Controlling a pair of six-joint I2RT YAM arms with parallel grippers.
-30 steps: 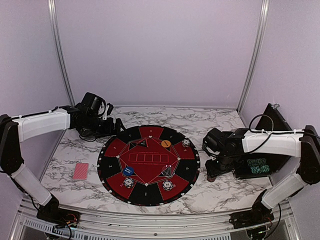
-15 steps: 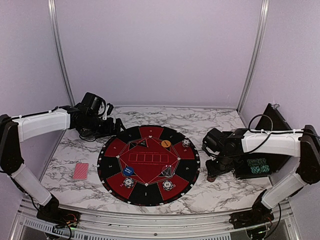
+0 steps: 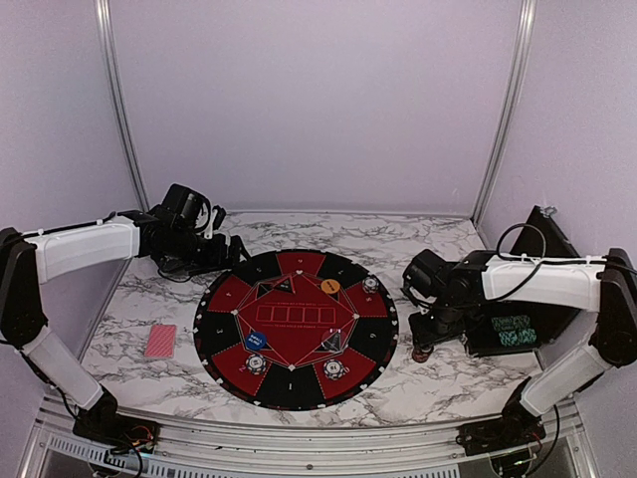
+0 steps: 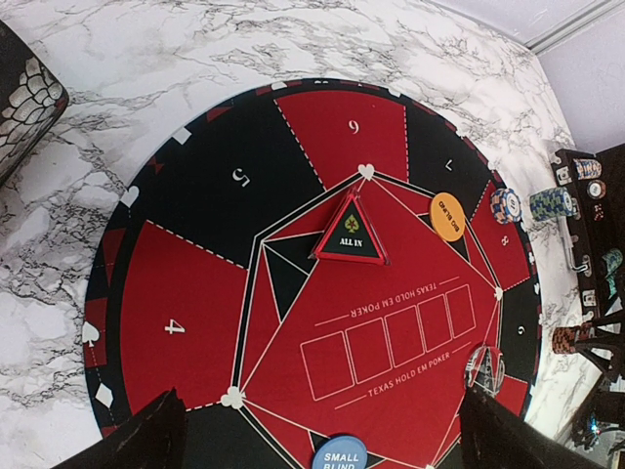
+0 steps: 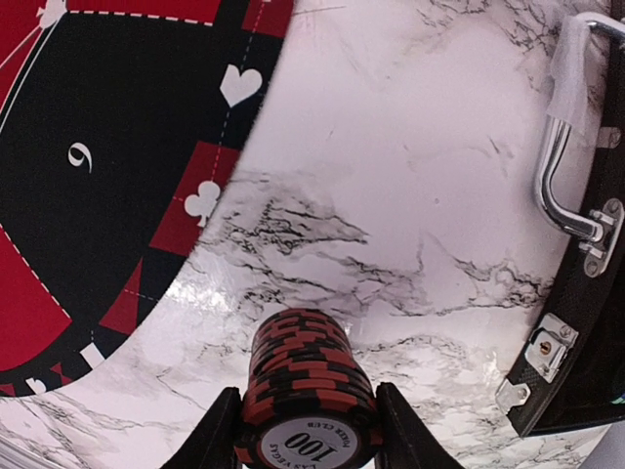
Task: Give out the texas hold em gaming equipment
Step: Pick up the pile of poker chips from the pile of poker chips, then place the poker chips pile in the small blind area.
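Observation:
My right gripper is open around a stack of red-and-black poker chips, a finger at each side. The stack stands on the marble just right of the mat. My left gripper is open, with nothing in it, above the mat's far left edge. On the mat lie an orange disc, a blue small-blind marker, an all-in triangle and three small chip stacks. Red-backed cards lie left of the mat.
The large round black-and-red mat fills the table's middle. A black case stands open at the right with more chips inside; its metal handle is close to my right gripper. Purple walls surround the table.
My right gripper's fingers have let go of the red-and-black chip stack. The left arm has not moved.

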